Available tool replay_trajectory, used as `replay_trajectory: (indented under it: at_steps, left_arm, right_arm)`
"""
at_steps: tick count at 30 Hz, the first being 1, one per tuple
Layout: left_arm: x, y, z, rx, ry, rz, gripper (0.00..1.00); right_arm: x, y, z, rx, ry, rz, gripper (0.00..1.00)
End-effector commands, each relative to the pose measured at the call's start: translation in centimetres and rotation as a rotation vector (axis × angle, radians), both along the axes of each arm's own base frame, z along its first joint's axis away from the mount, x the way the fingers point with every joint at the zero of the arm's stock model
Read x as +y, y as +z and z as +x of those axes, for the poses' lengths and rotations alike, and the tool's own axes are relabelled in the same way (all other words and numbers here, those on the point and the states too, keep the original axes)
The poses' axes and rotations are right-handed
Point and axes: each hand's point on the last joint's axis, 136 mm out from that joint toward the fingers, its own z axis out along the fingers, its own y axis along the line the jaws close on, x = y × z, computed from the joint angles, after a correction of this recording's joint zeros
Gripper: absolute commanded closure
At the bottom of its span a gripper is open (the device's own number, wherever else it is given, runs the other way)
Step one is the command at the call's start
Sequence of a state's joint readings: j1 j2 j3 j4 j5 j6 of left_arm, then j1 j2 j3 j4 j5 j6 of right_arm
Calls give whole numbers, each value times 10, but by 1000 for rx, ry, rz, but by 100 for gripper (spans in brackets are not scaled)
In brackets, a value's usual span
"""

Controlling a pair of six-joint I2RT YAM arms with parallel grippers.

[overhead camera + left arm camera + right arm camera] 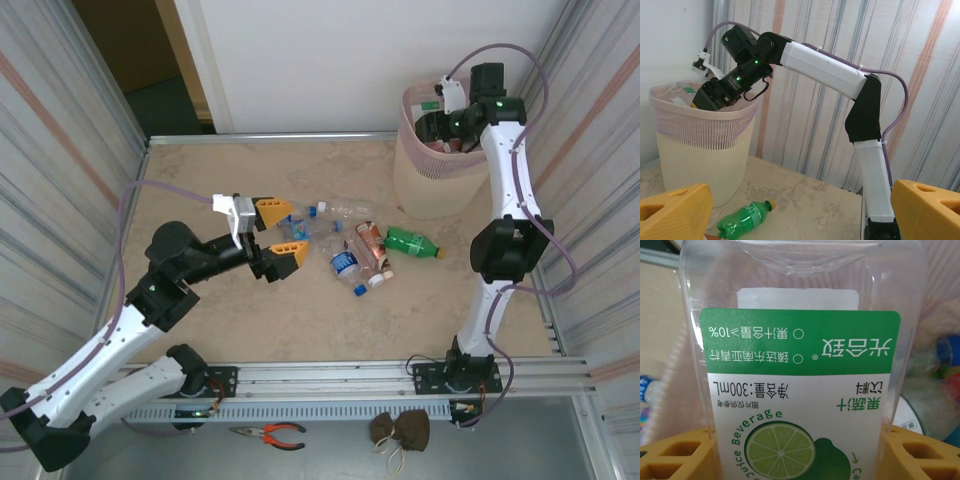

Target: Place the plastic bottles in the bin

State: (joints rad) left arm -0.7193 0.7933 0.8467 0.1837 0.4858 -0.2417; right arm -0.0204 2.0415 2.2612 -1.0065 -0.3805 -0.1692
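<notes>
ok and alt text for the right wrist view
Close-up of a clear plastic bottle with a green and white lime juice label, gripped between the yellow jaws of the right gripper. Behind it, out of focus, is the pink bin liner.

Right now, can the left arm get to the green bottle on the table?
Probably yes. The left gripper is open and faces the green bottle, but a cluster of other bottles lies between, so it would likely need to reach over them.
</notes>
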Motion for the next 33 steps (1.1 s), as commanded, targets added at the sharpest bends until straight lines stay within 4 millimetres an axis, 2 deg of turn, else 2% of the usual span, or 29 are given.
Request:
replay_trajectory:
  at_steps: [1,7,13,17,21,23,29,33]
  left_arm:
    - [2,3,4,-2,18,-34,8]
    - [1,-3,7,33,17,-35,8]
    - [1,-12,9,65,28,-33,9]
    - [2,-14,10,72,39,-23,9]
    - [3,-12,11,72,48,-18,9]
    - [4,-12,12,70,53,-14,9]
    - [6,-13,15,74,75,15,9]
    - [7,-17,20,97,102,37,10]
  right_arm:
    - [3,-19,-9,94,27,21,48]
    - [0,-61,-14,219,36,-9,46]
    - [-5,-99,-17,323,42,-75,40]
    - [-6,-111,-18,359,44,-113,33]
    - [-2,-95,-16,324,39,-104,23]
    - [-2,-79,-15,282,27,-100,20]
    - [-6,-27,-18,154,-19,-84,16]
    - [-9,0,-24,91,-42,-87,16]
